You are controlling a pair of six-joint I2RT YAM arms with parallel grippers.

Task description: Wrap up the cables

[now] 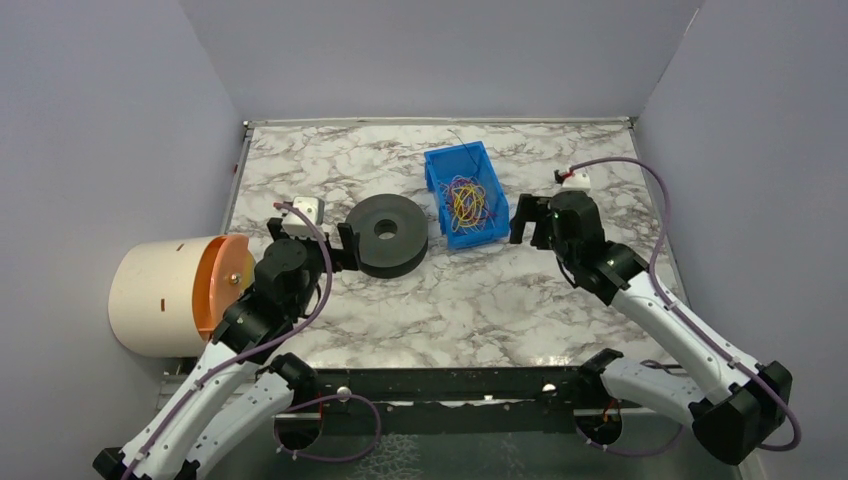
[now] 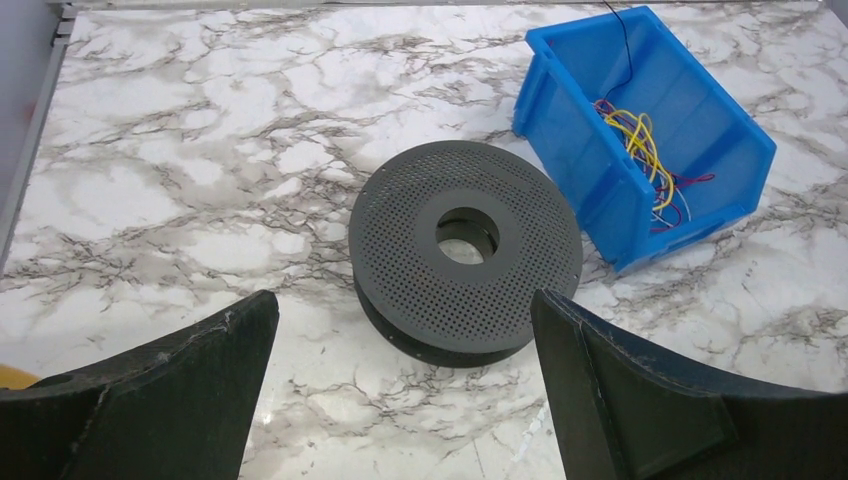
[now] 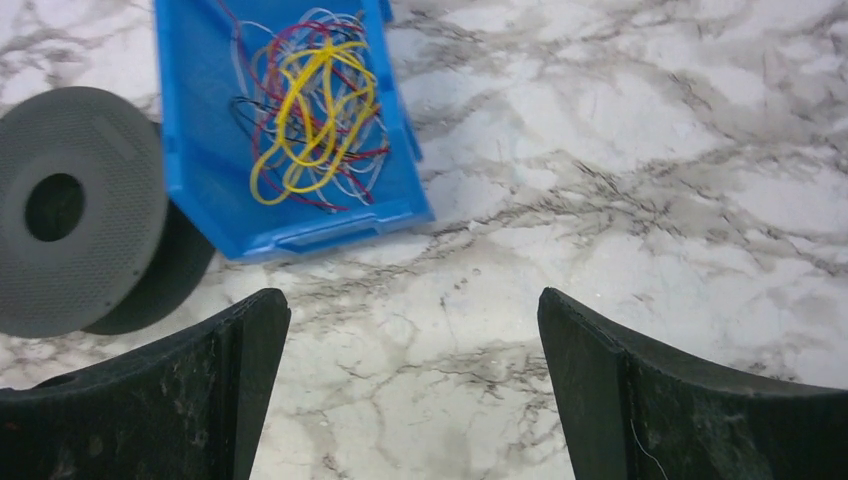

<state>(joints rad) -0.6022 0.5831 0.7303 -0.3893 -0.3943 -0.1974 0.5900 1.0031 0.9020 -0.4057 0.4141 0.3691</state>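
Note:
The cables point(image 1: 466, 200) are a tangle of thin yellow, red, orange and purple wires lying in a blue bin point(image 1: 440, 160) at the back centre of the marble table. They also show in the left wrist view point(image 2: 640, 140) and the right wrist view point(image 3: 310, 110). A black perforated spool point(image 1: 388, 234) lies flat just left of the bin. My left gripper point(image 1: 312, 238) is open and empty, just left of the spool point(image 2: 520, 280). My right gripper point(image 1: 535, 225) is open and empty, just right of the bin point(image 3: 310, 232), over bare table.
A cream cylinder with an orange face point(image 1: 165, 295) lies at the table's left edge. A small white box point(image 1: 575, 180) with a mauve hose is mounted on my right gripper. Grey walls close in three sides. A black frame point(image 1: 450, 385) runs along the near edge.

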